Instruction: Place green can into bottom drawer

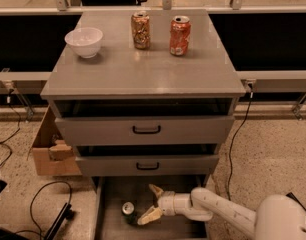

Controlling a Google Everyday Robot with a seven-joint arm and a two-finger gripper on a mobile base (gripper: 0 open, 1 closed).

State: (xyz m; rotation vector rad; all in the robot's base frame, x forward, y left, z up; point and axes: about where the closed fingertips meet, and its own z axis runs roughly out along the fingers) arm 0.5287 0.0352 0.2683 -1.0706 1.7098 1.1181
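Observation:
The green can (128, 210) stands upright on the grey floor of the open bottom drawer (110, 226), its silver top showing. My gripper (149, 203) is inside the drawer just right of the can, fingers spread open, one fingertip (145, 218) close beside the can's base and the other fingertip (154, 189) up and behind. The can sits apart from the fingers. The white arm reaches in from the lower right.
Two upper drawers with black handles (146, 130) are slightly open above. On the cabinet top stand a white bowl (84, 41), a brown-gold can (140, 30) and an orange-red can (179, 35). A cardboard box (50, 151) and cables lie on the floor at left.

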